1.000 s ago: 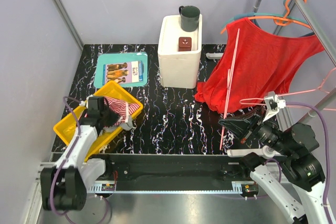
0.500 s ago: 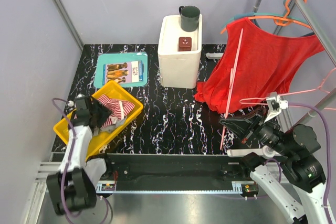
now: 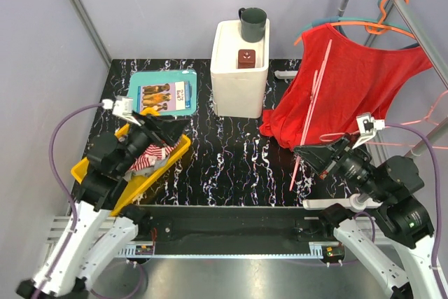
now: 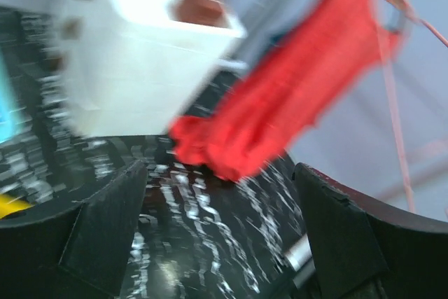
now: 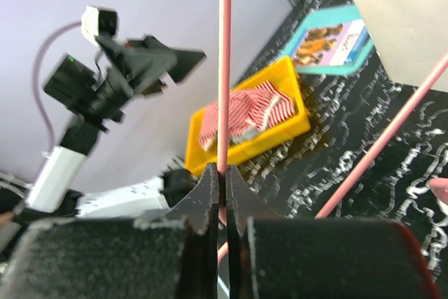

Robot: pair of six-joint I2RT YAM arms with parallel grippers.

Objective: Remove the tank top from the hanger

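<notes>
A red tank top (image 3: 357,89) hangs from an orange and teal hanger (image 3: 378,27) on the rack at the back right; the left wrist view shows it blurred (image 4: 280,110). A red-and-white striped garment (image 3: 150,155) lies in the yellow bin (image 3: 87,169). My left gripper (image 3: 175,129) hovers open above that bin with nothing between its fingers (image 4: 105,229). My right gripper (image 3: 302,153) is shut on the thin rod of a bare pink hanger (image 3: 313,103), and its jaws pinch that rod (image 5: 224,68) in the right wrist view.
A white box (image 3: 240,68) with a dark mug (image 3: 253,24) and a small brown item on top stands at the back centre. A book on a teal tray (image 3: 163,94) lies at the back left. The metal rack's poles (image 3: 413,22) rise on the right.
My left gripper opened, let the striped garment drop into the yellow bin, then rose and swung toward the table's middle. The right gripper tilted the pink hanger slightly.
</notes>
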